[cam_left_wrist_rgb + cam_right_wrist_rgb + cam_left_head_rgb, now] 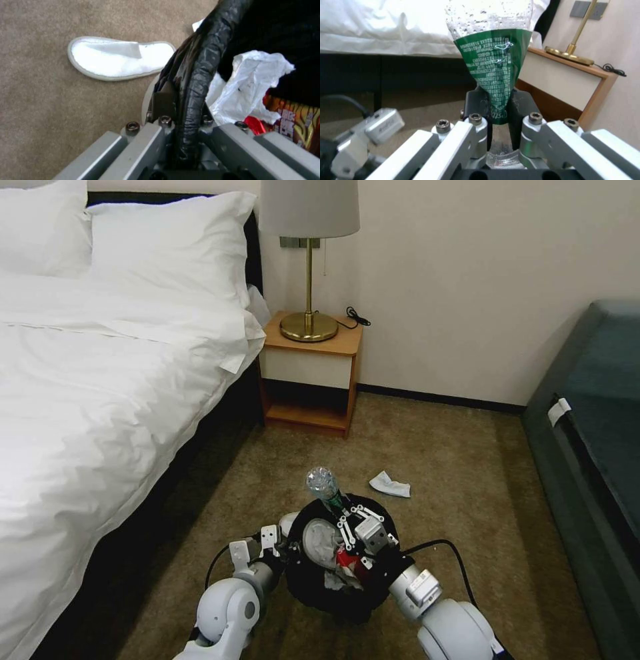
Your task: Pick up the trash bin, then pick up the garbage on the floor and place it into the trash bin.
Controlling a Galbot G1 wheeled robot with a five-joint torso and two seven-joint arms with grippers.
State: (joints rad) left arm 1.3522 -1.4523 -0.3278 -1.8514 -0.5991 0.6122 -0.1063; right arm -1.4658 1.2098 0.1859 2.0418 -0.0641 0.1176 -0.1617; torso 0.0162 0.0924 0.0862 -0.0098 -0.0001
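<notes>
While the left gripper (186, 130) is clamping its jaws on the trash bin (313, 580) rim, the right gripper (352, 517) is pinching the green plastic bottle (325, 488) above the bin; it should be centring the bottle over the opening, clear of the rim

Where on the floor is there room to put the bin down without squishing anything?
The carpet between the nightstand and the white tissue is bare, and so is the stretch right of the tissue toward the dark green furniture. It is crowded close to the trash bin: a white slipper lies beside it, by the left claw gripping its rim.
</notes>
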